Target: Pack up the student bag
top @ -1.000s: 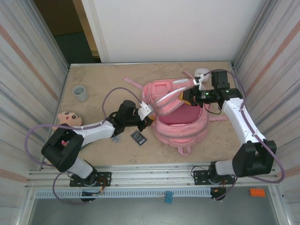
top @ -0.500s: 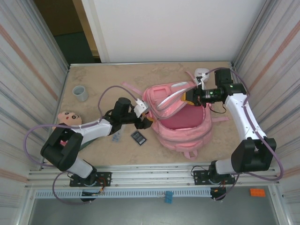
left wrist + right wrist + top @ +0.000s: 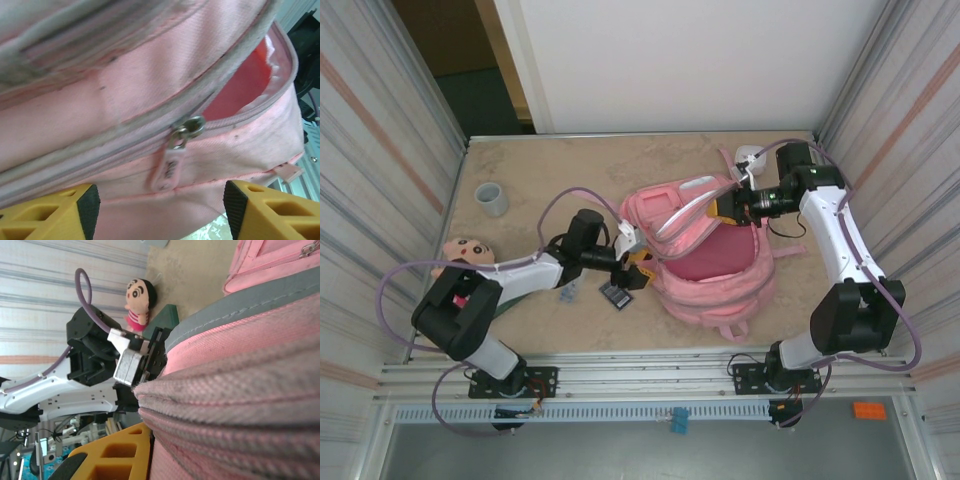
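**Top and wrist views.** The bag [image 3: 712, 270] lies right of centre on the table [image 3: 550, 170], with its main compartment open and the red lining [image 3: 705, 252] exposed. The left gripper [image 3: 636, 272] has been opened within the last second. It was closed at the bag's left edge a second ago, and its jaws are now spread wide. The zipper pull [image 3: 170, 167] hangs free between the fingers [image 3: 55, 210] (touched by neither). Meanwhile the bag has been shifted slightly rightward. The right gripper [image 3: 724, 206] is kept clamped narrow on the bag's upper rim, apparently at the flap's edge, though the pinch itself is hidden by fabric. With the zip released and the mouth held up, the opening step is still under way. A dark item [image 3: 615, 293], a doll [image 3: 468, 252] and a cup [image 3: 491, 199] are yet to be packed.
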Tool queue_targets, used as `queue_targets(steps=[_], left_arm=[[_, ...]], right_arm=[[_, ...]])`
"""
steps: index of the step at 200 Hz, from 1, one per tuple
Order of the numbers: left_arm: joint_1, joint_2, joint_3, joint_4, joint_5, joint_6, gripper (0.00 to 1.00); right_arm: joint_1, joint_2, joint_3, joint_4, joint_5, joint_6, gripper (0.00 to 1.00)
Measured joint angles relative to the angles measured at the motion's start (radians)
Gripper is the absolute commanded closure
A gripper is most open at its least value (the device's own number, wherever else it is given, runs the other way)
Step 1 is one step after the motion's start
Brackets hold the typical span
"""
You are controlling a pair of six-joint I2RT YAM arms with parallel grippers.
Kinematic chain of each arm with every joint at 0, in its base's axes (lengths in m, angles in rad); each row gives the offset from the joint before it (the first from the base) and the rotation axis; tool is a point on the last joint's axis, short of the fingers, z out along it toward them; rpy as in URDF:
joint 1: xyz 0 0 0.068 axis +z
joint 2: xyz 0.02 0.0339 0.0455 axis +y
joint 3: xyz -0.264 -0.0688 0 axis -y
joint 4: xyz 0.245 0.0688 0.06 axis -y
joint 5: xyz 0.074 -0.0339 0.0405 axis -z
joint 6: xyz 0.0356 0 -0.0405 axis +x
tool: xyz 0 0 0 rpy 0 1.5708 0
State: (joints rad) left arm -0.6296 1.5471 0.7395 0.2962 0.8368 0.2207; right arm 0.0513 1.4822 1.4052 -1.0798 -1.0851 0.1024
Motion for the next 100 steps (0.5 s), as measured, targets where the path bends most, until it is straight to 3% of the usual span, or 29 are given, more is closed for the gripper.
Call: queue_targets(steps=[40,64,100], left_arm=[[-0.08,0.01,0.003,0.05,-0.058,-0.044,0.54],[-0.097,0.033,-0.003,0.118,-0.094,-0.087,0.74],[-0.122,0.044,-0.003,0.163,-0.15,-0.131,0.92]], right_arm=[[-0.002,-0.026,-0.052,0.081,-0.001,0.068,1.0],[-0.002,-0.04,-0.07,0.107,-0.001,0.086,1.0],[-0.011,-0.042,-0.077,0.119,-0.001,0.1,1.0]])
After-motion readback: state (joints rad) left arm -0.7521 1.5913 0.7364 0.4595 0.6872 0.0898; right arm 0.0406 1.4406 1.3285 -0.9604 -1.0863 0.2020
